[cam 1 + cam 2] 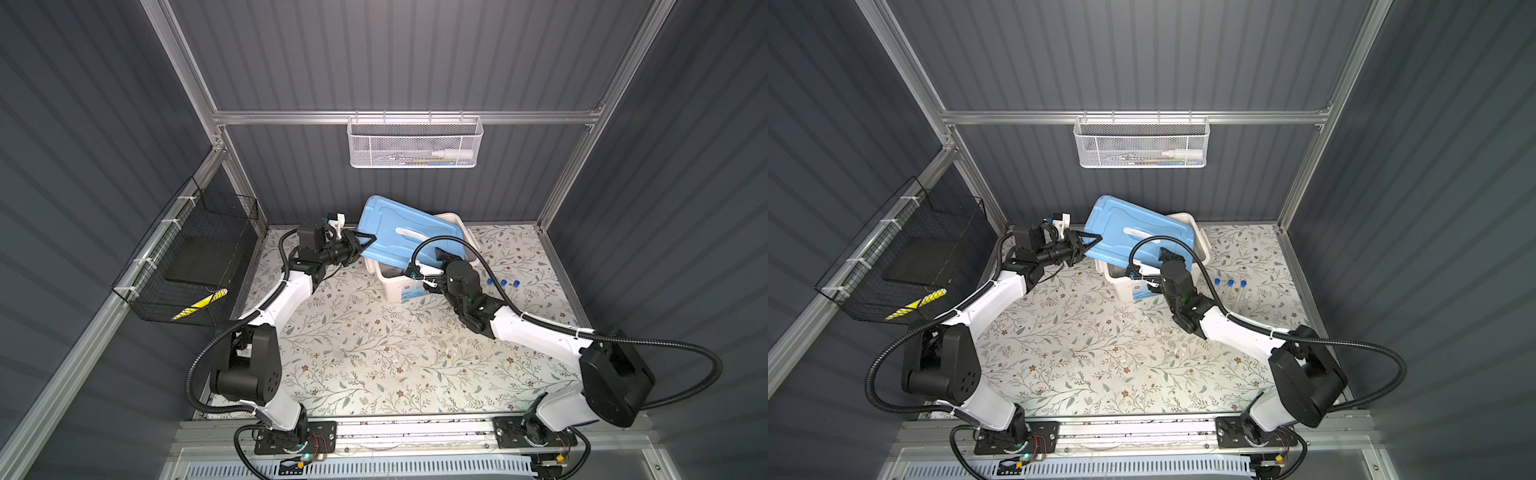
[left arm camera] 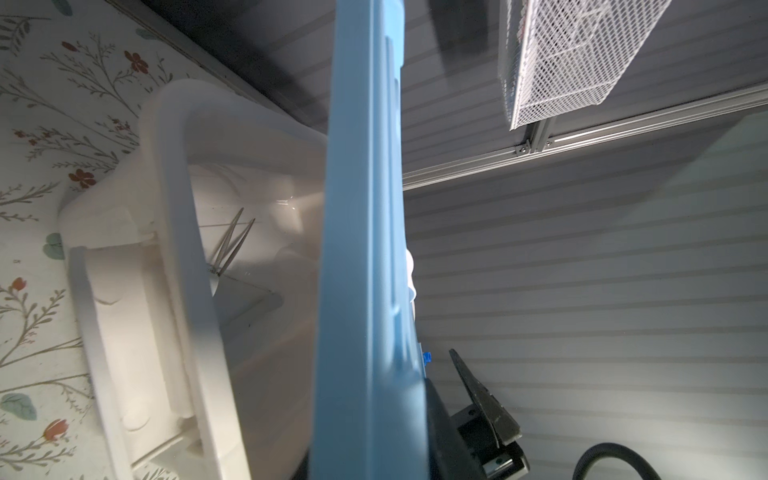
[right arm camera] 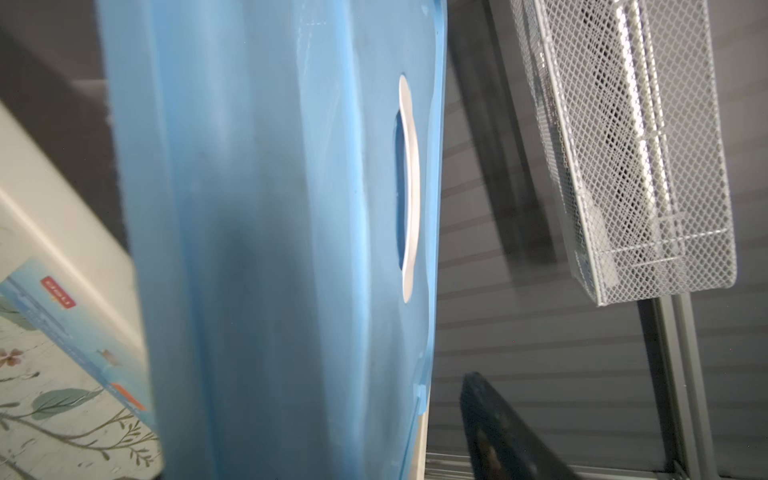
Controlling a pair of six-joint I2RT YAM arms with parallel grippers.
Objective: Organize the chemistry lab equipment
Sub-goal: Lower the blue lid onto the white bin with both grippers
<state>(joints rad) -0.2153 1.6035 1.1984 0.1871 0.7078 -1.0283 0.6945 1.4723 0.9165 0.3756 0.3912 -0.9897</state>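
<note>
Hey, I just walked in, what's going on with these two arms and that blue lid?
The left gripper holds the blue lid by its left edge, tilted up over the cream box. The right gripper hovers open close to the lid, not gripping it. Inside the box lie tweezers, and three blue-capped test tubes rest on the table to the box's right.

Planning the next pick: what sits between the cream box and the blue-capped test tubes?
The right arm's wrist fills that gap, in both top views.
</note>
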